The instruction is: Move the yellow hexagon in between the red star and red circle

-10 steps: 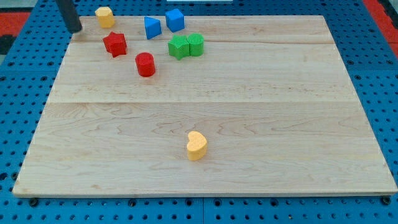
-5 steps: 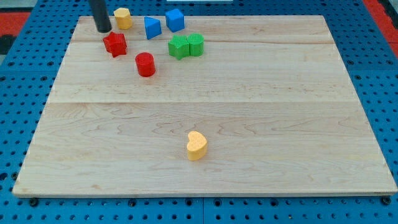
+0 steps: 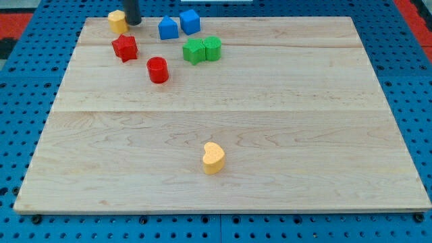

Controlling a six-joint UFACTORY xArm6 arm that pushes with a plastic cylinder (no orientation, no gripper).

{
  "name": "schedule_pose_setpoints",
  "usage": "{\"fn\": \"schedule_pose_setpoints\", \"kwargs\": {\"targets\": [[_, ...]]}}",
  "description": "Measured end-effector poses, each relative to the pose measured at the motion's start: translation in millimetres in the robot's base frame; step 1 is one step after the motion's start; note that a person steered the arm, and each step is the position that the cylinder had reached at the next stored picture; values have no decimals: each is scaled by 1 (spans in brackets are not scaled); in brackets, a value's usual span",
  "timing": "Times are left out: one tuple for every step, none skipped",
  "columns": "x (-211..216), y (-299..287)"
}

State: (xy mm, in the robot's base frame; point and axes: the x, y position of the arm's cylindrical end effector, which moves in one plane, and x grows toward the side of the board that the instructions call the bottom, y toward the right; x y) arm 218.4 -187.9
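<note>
The yellow hexagon (image 3: 117,21) lies at the board's top left edge. My tip (image 3: 133,22) touches its right side, between it and the blue blocks. The red star (image 3: 125,48) sits just below the hexagon. The red circle (image 3: 158,69), a short cylinder, lies below and to the right of the star. A gap of bare wood separates star and circle.
A blue triangle block (image 3: 167,28) and a blue cube (image 3: 190,21) lie right of my tip. Two green blocks (image 3: 202,49) sit together below them. A yellow heart (image 3: 213,157) lies near the board's bottom middle. The wooden board (image 3: 270,135) rests on a blue pegboard.
My tip moved right along the top edge, passing from the hexagon's left to its right. The yellow hexagon shifted right, then back left. The blue triangle nudged slightly.
</note>
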Motion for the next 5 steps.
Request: {"fn": "schedule_pose_setpoints", "kwargs": {"targets": [[50,-7],[54,-93],[21,-116],[-27,-115],[-27,-99]]}}
